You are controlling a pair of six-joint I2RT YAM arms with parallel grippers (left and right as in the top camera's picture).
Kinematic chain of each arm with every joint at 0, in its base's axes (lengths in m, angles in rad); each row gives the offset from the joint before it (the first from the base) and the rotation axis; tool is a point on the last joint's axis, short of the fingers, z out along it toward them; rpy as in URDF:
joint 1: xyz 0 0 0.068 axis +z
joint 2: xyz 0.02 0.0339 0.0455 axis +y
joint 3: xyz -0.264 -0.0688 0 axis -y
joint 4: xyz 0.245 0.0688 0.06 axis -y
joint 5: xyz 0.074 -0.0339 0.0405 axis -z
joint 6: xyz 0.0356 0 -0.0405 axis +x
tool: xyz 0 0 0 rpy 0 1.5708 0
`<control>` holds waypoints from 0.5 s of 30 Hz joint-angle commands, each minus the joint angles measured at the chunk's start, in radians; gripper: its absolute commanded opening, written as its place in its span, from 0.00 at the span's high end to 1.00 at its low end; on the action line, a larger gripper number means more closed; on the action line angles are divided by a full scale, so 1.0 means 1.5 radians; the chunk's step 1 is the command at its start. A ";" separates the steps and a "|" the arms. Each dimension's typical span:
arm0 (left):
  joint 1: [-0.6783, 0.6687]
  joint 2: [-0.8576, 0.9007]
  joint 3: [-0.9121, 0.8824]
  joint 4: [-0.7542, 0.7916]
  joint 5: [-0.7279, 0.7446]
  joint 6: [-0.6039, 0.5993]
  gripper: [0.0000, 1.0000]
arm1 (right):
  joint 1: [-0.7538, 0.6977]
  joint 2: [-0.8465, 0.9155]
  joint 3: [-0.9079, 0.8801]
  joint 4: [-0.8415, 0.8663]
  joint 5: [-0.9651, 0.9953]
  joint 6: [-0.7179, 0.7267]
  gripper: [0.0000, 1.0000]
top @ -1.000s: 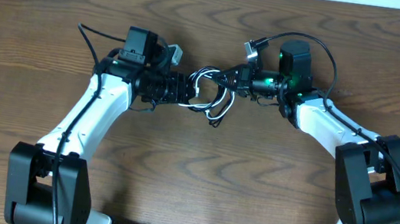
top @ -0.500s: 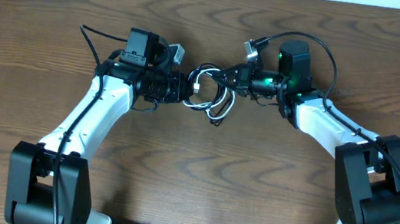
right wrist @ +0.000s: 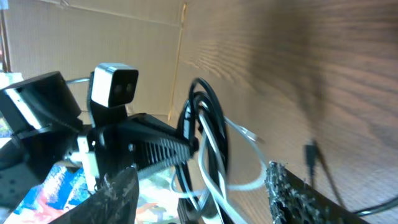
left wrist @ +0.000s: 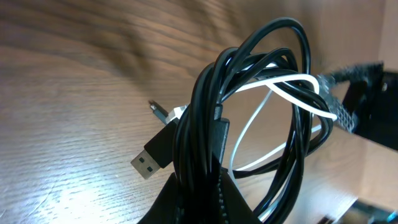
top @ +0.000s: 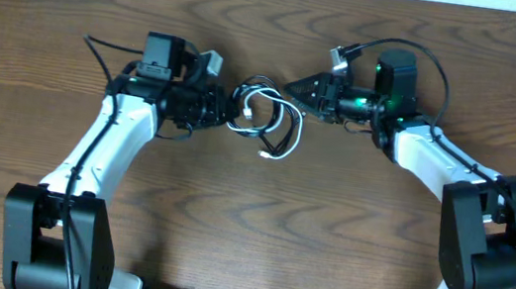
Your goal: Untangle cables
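Moved: L gripper (top: 227,114) has pulled left w/ the coil; R gripper (top: 297,90) let go, backed off right.
L gripper: clamped on black cable (left wrist: 205,99).
R gripper: jaws spread, nothing held.
Cables: white cable (left wrist: 298,84) threaded thru black loops, tangled, btwn grippers over table (top: 248,223).
Plug: USB end hangs free.

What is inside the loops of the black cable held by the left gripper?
The white cable runs through the loops of the black cable, its plug showing beside them. At the pinch of the left gripper, black strands hide whether the white one is caught too.
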 commanded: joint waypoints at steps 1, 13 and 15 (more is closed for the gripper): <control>0.027 0.007 0.019 0.003 0.047 -0.061 0.93 | -0.014 -0.005 0.005 -0.010 -0.021 -0.051 0.39; 0.044 0.007 0.019 0.024 0.145 -0.063 0.92 | 0.006 -0.005 0.005 -0.174 -0.004 -0.233 0.42; 0.043 0.007 0.019 0.024 0.145 -0.063 0.92 | 0.014 -0.005 0.005 -0.186 -0.004 -0.254 0.42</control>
